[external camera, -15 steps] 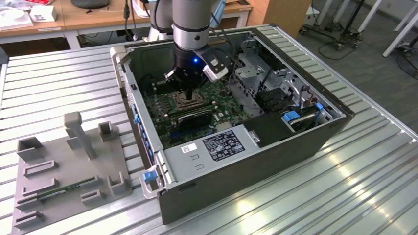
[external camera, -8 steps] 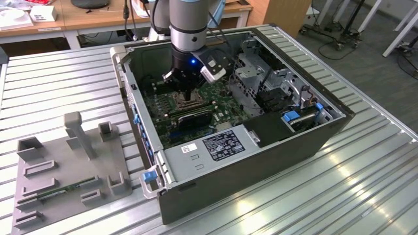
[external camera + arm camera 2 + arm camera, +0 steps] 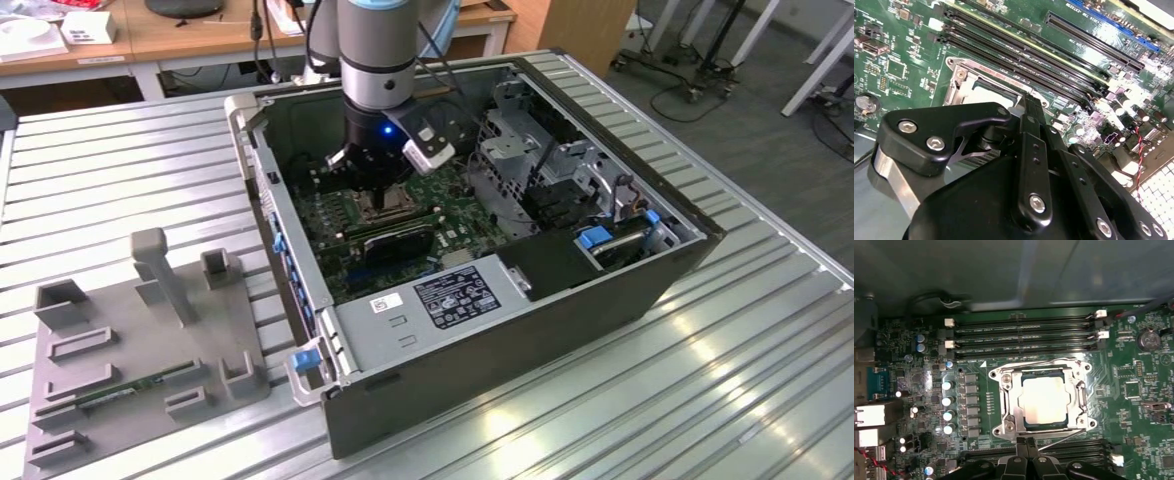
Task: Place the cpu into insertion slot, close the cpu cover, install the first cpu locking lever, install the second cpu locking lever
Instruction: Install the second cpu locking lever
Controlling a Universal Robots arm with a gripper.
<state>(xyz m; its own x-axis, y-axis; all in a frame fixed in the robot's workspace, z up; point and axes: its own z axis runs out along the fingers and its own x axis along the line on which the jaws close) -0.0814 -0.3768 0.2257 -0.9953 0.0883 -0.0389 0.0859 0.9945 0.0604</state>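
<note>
- Arm (image 3: 378, 50): grey cylindrical segment, silver-grey w/ darker band lower down; black wrist section below, small blue light lit.
- White/grey box-shaped module (image 3: 430, 152) on wrist side; black cables along arm.
- Gripper (image 3: 1026, 107): matte black linkage plates, silver hex-socket screws at pivots, bare metal bracket on one side.
</note>
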